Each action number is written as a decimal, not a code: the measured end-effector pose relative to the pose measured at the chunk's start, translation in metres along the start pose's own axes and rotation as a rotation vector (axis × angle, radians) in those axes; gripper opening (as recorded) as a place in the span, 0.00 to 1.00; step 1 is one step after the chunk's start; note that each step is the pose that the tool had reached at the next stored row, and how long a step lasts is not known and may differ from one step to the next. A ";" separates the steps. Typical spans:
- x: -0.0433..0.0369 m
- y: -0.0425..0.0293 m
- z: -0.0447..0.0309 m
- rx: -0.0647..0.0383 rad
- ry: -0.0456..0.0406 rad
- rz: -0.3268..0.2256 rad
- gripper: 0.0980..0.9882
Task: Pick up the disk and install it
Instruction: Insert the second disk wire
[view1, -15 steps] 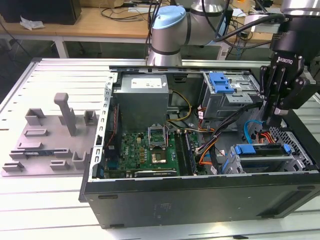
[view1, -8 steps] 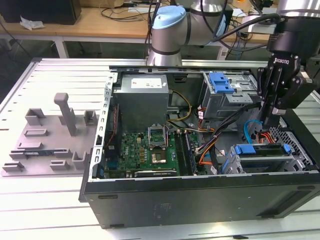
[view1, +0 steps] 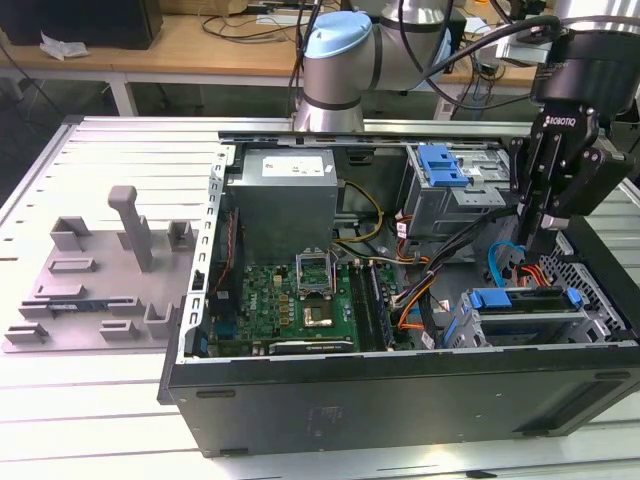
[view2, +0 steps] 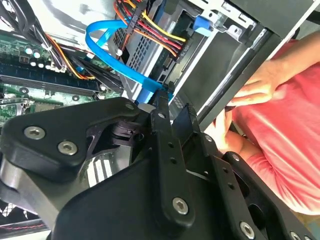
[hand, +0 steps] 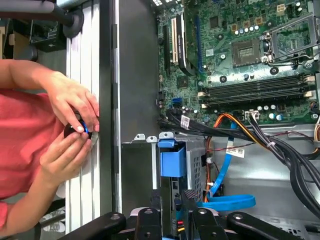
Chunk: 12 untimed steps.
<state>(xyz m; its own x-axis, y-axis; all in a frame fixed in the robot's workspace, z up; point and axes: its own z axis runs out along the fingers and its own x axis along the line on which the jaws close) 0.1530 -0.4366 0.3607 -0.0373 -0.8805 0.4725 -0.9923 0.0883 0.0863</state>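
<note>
The disk (view1: 527, 312) sits in the drive bay of the open case (view1: 400, 400), its blue bracket facing up. The gripper (view1: 527, 245) hangs just above the disk; its fingers are partly open. A person's hands (hand: 72, 125) are beside the case.

The computer case (view1: 400, 395) in the lower middle of the exterior view is dark sheet metal with a matt, slightly scuffed face. Inside it the circuit board (view1: 300, 300) is glossy green. At the lower right the disk (view1: 527, 312) shows dull silver metal under a shiny bright blue plastic bracket. The gripper (view1: 537, 225), at the right, is matt black metal with bare steel screws. At the left, the fixture (view1: 100, 280) is smooth matt grey plastic on a ribbed, pale metal table (view1: 80, 420).
</note>
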 end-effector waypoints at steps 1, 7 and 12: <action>-0.0001 0.0000 0.0001 0.000 -0.0002 0.000 0.23; -0.0003 -0.0004 0.0003 0.001 -0.0212 -0.004 0.23; -0.0008 -0.0040 0.0005 0.003 -0.0224 -0.005 0.23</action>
<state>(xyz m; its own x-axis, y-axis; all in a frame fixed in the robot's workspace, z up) 0.1569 -0.4365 0.3596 -0.0351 -0.8912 0.4523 -0.9928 0.0829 0.0861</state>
